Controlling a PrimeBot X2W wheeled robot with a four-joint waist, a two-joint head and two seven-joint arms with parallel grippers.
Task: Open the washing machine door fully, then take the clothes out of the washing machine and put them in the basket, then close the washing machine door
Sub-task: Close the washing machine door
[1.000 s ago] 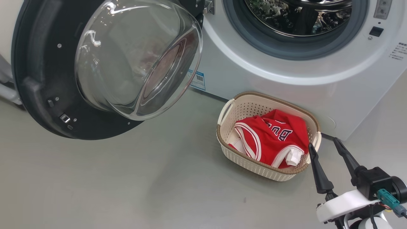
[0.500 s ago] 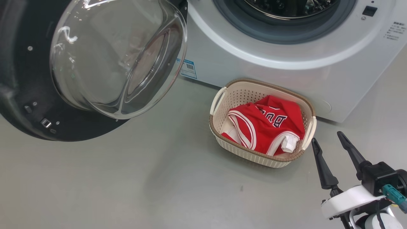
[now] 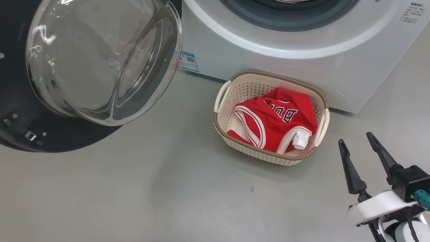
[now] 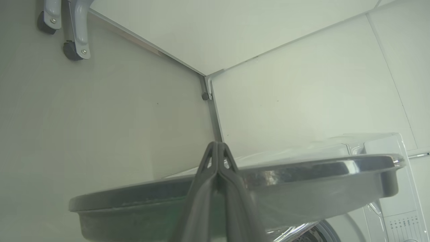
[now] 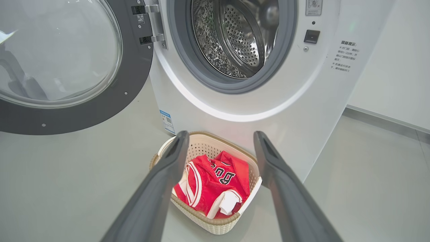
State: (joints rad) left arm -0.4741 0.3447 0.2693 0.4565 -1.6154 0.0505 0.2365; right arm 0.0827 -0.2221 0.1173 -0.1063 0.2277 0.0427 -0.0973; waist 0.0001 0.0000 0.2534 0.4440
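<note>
R end effector low, fingers apart, aimed at basket; L end effector pinched together by door rim.

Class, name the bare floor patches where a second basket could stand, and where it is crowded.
Free: grey floor between the glossy black round door and the cream perforated basket. Crowded: the basket sits close to the white washing machine, open right pincer beside it.

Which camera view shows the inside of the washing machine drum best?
The right wrist view: it looks straight into the drum, showing its perforated steel wall. The head view cuts off at the grey seal. The left wrist view gives a small sliver below the door.
</note>
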